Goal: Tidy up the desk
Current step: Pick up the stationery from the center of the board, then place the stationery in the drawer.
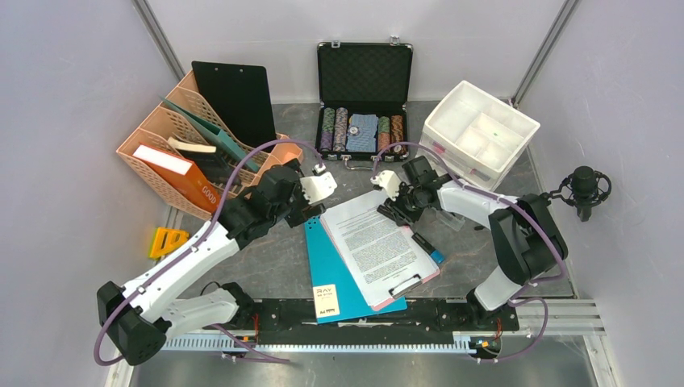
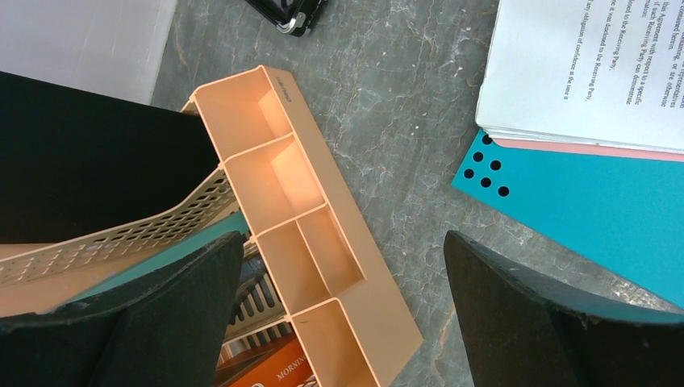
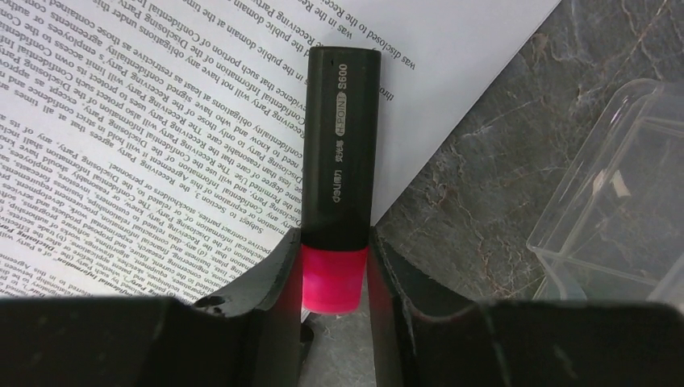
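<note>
**Gripping a highlighter (image 3: pixel 343 145) above the printed sheet (image 3: pixel 161 121)**

The right gripper (image 3: pixel 335 242) clamps the highlighter's pink end, black body pointing to 12 o'clock; a clear plastic box (image 3: pixel 621 201) sits at 3 o'clock. The left gripper (image 2: pixel 343 242) hangs spread wide, grasping nothing, above the peach file rack (image 2: pixel 298 218). The desk (image 2: pixel 403 97), dark grey, lies under everything, rack at its 10 o'clock.
</note>
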You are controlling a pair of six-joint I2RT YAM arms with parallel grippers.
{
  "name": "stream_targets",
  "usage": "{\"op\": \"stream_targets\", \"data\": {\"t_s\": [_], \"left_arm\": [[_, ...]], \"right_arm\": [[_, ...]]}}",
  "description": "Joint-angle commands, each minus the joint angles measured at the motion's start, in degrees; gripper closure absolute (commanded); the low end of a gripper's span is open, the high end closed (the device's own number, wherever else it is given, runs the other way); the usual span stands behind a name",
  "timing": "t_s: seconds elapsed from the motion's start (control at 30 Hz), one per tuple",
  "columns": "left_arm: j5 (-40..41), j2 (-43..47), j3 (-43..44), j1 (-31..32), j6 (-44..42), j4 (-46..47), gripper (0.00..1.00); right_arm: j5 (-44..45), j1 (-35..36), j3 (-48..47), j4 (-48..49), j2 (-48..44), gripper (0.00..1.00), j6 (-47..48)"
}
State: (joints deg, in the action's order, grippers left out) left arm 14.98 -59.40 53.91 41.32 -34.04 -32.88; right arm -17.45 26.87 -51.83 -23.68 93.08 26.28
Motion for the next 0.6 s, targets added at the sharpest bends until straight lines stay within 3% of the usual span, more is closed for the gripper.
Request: {"op": "stream_targets", "data": {"t_s": [0.0, 0.27, 0.57], "left_arm": [[0.23, 1.91, -0.81, -0.27, -0.06, 1.76, 0.00], [-0.47, 2.95, -1.43, -0.24, 0.41, 1.91, 0.00], [-1.44, 3.30, -1.77, -0.27, 0.55, 2.51, 0.00]], "right_arm": [[-0.34, 0.18, -4.62, -4.26, -3.09, 0.90, 1.08], [4.56, -1.36, -10.40, -9.90, -10.78, 0.97, 2.70], [7.32, -9.66, -17.44, -15.75, -9.49, 0.97, 7.59]]}}
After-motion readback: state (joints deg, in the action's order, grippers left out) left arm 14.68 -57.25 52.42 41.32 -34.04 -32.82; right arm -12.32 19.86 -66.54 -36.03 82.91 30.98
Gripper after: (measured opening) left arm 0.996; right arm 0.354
